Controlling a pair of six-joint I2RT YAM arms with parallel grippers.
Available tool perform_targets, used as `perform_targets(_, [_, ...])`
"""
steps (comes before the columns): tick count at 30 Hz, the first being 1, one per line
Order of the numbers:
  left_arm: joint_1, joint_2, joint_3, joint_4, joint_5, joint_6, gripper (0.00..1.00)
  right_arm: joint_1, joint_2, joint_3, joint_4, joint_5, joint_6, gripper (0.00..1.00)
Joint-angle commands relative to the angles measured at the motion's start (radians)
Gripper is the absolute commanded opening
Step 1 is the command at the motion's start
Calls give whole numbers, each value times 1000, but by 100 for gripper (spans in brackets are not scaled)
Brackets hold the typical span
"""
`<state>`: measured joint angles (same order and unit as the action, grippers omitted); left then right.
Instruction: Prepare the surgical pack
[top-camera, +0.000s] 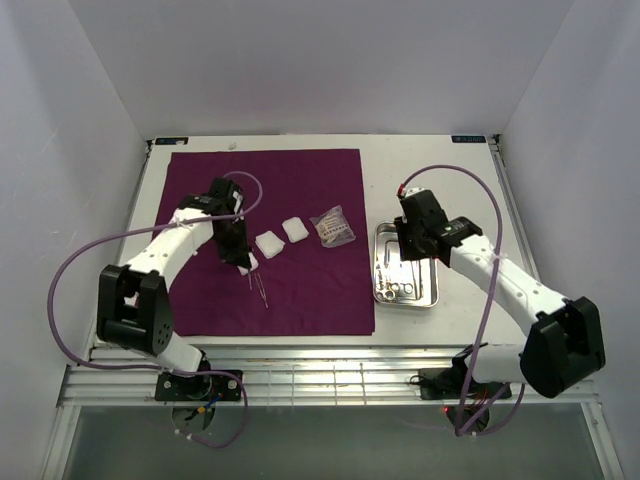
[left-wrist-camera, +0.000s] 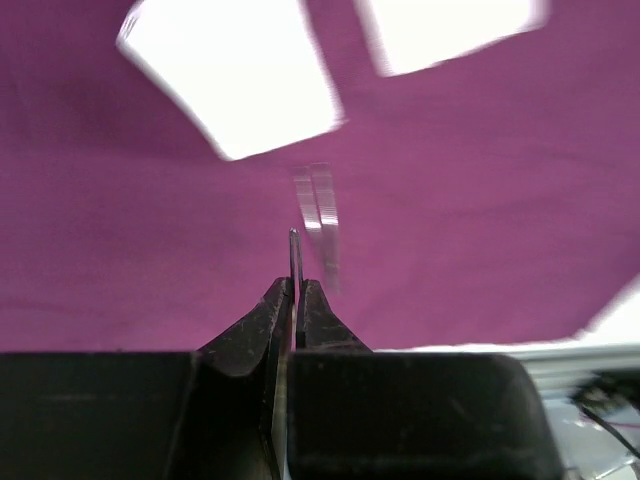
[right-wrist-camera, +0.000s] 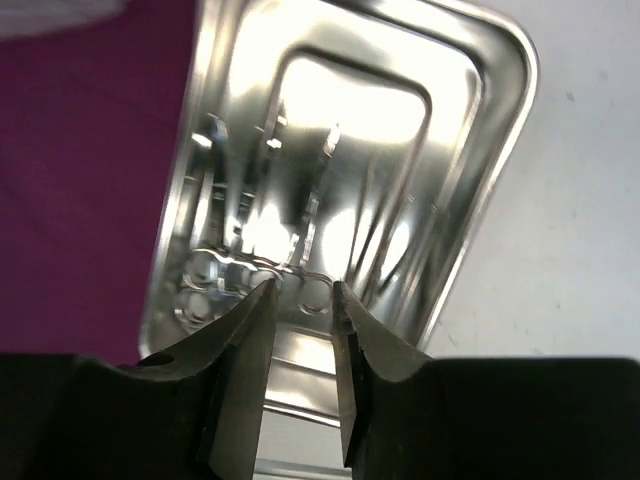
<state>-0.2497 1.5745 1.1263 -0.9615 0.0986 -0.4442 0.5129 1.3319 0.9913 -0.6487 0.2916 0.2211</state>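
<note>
Tray (top-camera: 436, 275) sits just R of cloth (top-camera: 320, 290), long axis near-far. Ringed instruments (top-camera: 395, 290) lie in its near-L part, rings near, tips pointing far. R gripper (top-camera: 410, 250) hovers over them, jaws partly open, empty. It's the nearer arm for the next pick, I'd judge, w/ a lengthwise approach. On the cloth, tweezers (top-camera: 262, 290) lie near-far, just near-R of L gripper (top-camera: 245, 262), which is narrow and seems to pinch a thin steel piece (left-wrist-camera: 294, 250). Farther R: gauze (top-camera: 270, 244), then packet (top-camera: 333, 226).
</note>
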Motion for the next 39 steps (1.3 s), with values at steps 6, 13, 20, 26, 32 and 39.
perform_targets(6, [6, -278, 20, 457, 485, 93, 0, 4, -109, 84, 412, -557, -97, 62])
perform_targets(13, [4, -340, -62, 926, 769, -86, 0, 22, -8, 70, 861, -908, 164, 78])
perform_targets(20, [4, -341, -89, 1076, 872, -212, 0, 84, 105, 64, 1216, -1032, 383, 74])
perform_targets(26, [3, -344, -91, 1089, 891, -229, 0, 114, 174, 89, 1334, -1111, 463, 63])
perform_targets(32, [4, -346, -97, 1089, 911, -237, 0, 128, 210, 102, 1373, -1115, 500, 48])
perform_targets(39, [4, -346, -105, 1090, 920, -238, 0, 128, 233, 115, 1385, -1118, 521, 33])
